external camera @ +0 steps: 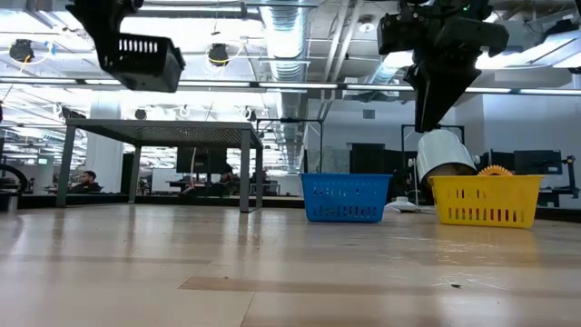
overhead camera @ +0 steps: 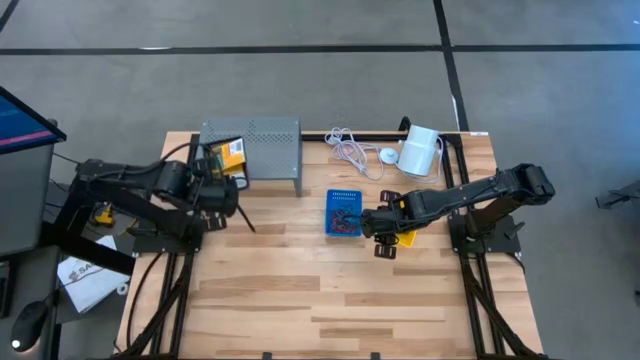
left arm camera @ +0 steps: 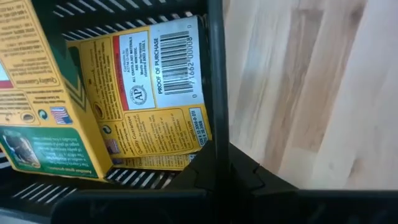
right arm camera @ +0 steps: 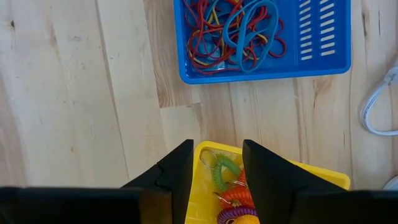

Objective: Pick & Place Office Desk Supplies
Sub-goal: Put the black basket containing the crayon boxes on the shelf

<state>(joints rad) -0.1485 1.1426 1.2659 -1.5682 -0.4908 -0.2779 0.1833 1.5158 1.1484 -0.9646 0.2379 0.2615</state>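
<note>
My left gripper [overhead camera: 228,182] [left arm camera: 217,171] is shut on the black slotted bin [overhead camera: 228,158] [external camera: 138,56], which hangs high above the table's left side. Yellow card packets [left arm camera: 155,93] lie inside it. My right gripper [overhead camera: 383,232] [right arm camera: 217,146] [external camera: 434,113] is open and holds nothing. It points down over the yellow bin [overhead camera: 408,238] [external camera: 486,200], which stands on the table with green, orange and purple coiled loops [right arm camera: 227,186] in it. The blue bin [overhead camera: 343,195] [right arm camera: 261,73] stands just left of the yellow one. It holds red, blue and yellow loops [right arm camera: 236,31]. My left gripper has the black bin by one side wall [left arm camera: 216,93], the fingers [left arm camera: 239,177] closed over the wall's upper edge. The bin is lifted clear of the table, with the packets leaning inside. Which finger is inside and which outside, I cannot tell.
A grey perforated stand [overhead camera: 255,135] [external camera: 159,132] rises at the table's far left, close behind the lifted bin. A coiled white cable [overhead camera: 350,150] and a white cylinder device [overhead camera: 420,150] lie near the far edge, right of the middle. Bare wood spreads over the near half.
</note>
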